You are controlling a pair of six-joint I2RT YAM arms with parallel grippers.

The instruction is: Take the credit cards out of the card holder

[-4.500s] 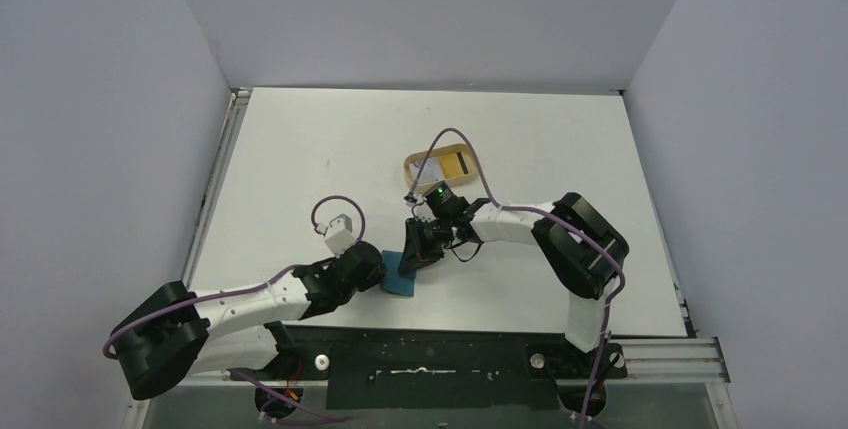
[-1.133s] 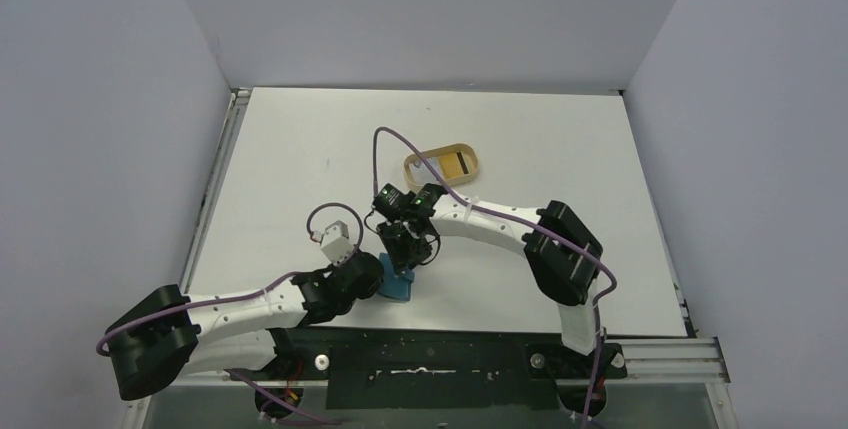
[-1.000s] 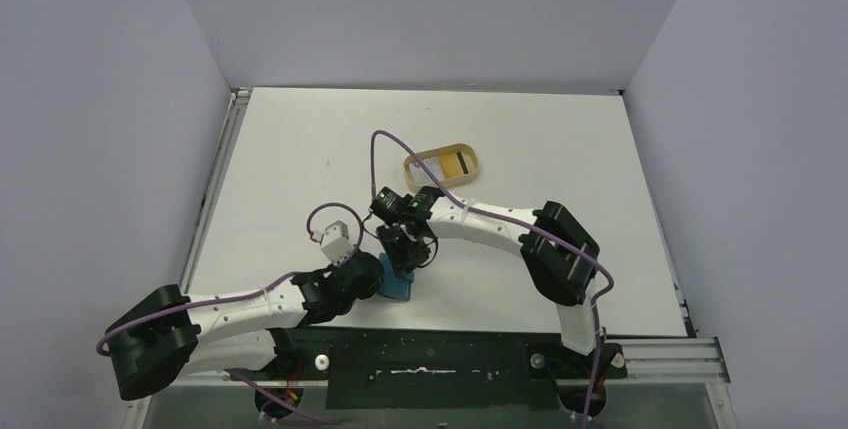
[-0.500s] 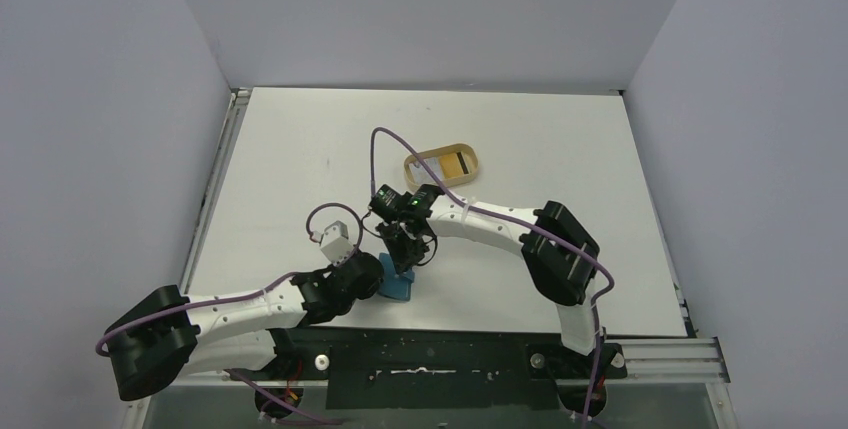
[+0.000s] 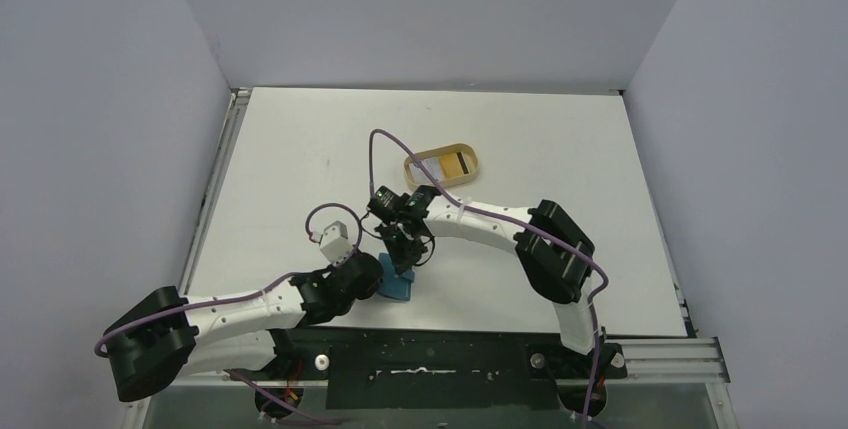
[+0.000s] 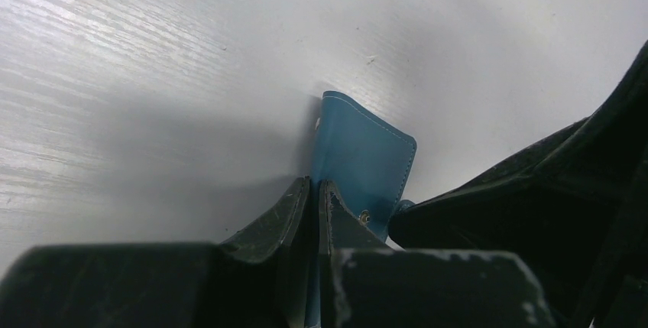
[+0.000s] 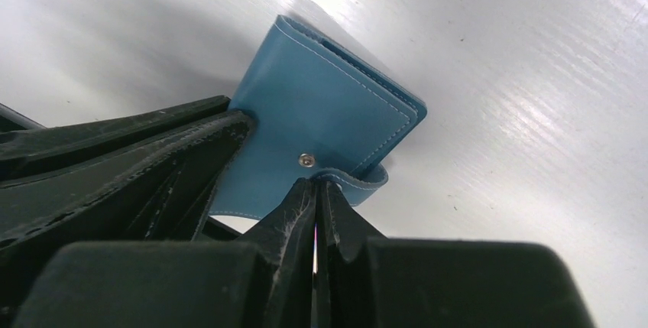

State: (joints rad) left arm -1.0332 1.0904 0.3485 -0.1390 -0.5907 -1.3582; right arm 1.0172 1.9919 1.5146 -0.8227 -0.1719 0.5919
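The card holder (image 5: 398,287) is located on the table (image 5: 300,149) near its front edge, between the two gripper heads. The left gripper (image 5: 372,277) approaches it from the left and the right gripper (image 5: 402,257) comes down on it from the far side. In the left wrist view, the left gripper (image 6: 315,198) is clenched on one edge of the card holder (image 6: 359,160). Teal material shows in the narrow slot between the two fingers (image 6: 286,213), and the rest of the holder projects beyond the fingertips. In the right wrist view, the right gripper (image 7: 315,194) is pinched down to a thin slit on the snap tab (image 7: 361,180). The tab curls off the lower edge of the card holder (image 7: 321,110), just beside the metal stud (image 7: 306,160), which is uncovered. The holder is folded, with its two stitched leaves lying together along the far edge. No card is visible at the holder in either wrist view. Farther back on the table, well apart from the holder, a tan oval tray (image 5: 412,161) contains a gold-tan card (image 5: 457,164) with a dark stripe. The pale area beside that card cannot be identified at this resolution. The right arm's purple cable (image 5: 375,149) arches above the table near the tray.
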